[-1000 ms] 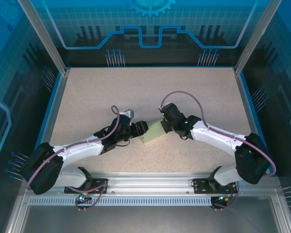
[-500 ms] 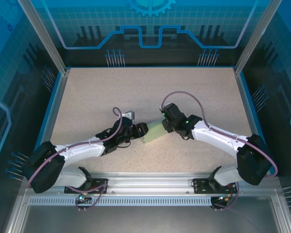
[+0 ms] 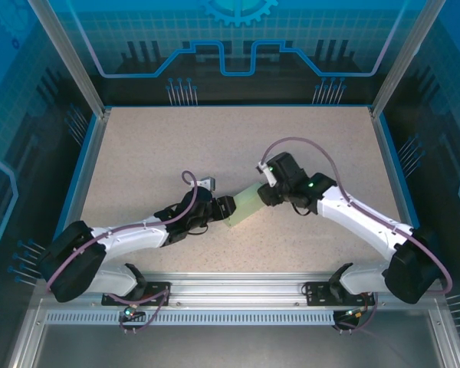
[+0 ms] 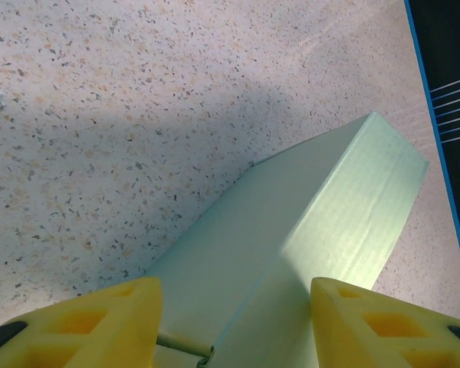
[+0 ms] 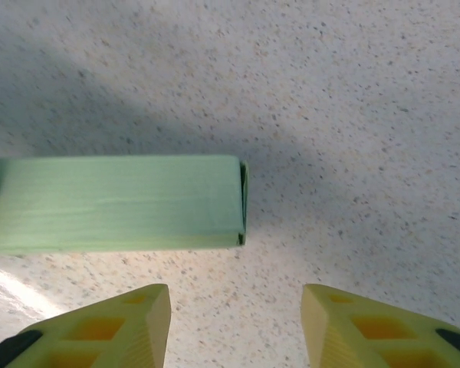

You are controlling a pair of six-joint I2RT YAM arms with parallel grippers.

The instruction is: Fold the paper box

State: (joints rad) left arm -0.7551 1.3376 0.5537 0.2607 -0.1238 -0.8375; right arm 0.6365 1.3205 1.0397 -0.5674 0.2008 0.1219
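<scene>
The paper box (image 3: 245, 205) is a pale green, flat rectangular box lying at a slant in the middle of the table. My left gripper (image 3: 224, 207) holds its near-left end. In the left wrist view the box (image 4: 291, 253) runs away from between the yellow fingers (image 4: 100, 322), which press its two sides, and a small tuck flap shows at the bottom. My right gripper (image 3: 264, 193) hovers just off the box's far-right end. In the right wrist view its fingertips (image 5: 115, 322) stand wide apart over bare table, and the box's closed end (image 5: 115, 203) lies beyond them, untouched.
The speckled beige table (image 3: 176, 153) has a blue raised border and aluminium posts at its corners. Both arm bases sit on the rail at the near edge. Open tabletop lies all round the box.
The right gripper has backed off to the right and risen, leaving the box's end. The left gripper has nudged slightly right with the box in it.
</scene>
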